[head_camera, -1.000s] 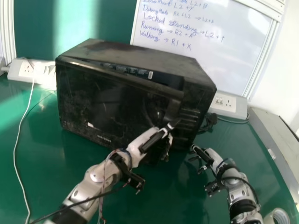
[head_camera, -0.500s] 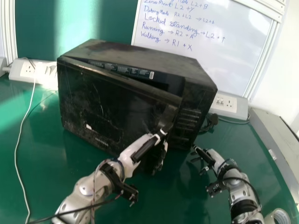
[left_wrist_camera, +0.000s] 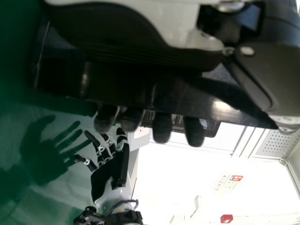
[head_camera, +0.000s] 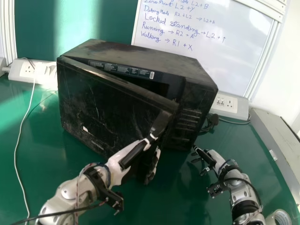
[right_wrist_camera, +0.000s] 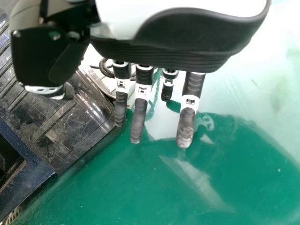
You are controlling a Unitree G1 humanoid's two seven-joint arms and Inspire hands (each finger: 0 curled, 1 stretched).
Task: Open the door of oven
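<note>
- Standing ajar on the green table, one oven is seen in the head view, its one oven door swung out at the side nearer the right hand.
- In the head view the left hand is placed at the door's free edge; in the left wrist view that edge is shown gripped, with the fingertips brought past it and the thumb kept on the other side.
- By the left wrist view a hand-shaped shadow is added on the table, and the right hand is seen farther off, beyond the door.
- By the right wrist view the right hand's fingers are shown open and extended above the table, with nothing held; the oven's ridged front is seen near them.
- In the head view are counted two socket panels, one at the left and one at the right, one whiteboard, one white cable and one tape roll.
- Between the door's top edge and the oven body a wedge of open room is left, widest toward the free edge.
- The right hand is held near the oven's right front corner, apart from the door; green table surface is left between the two hands.
</note>
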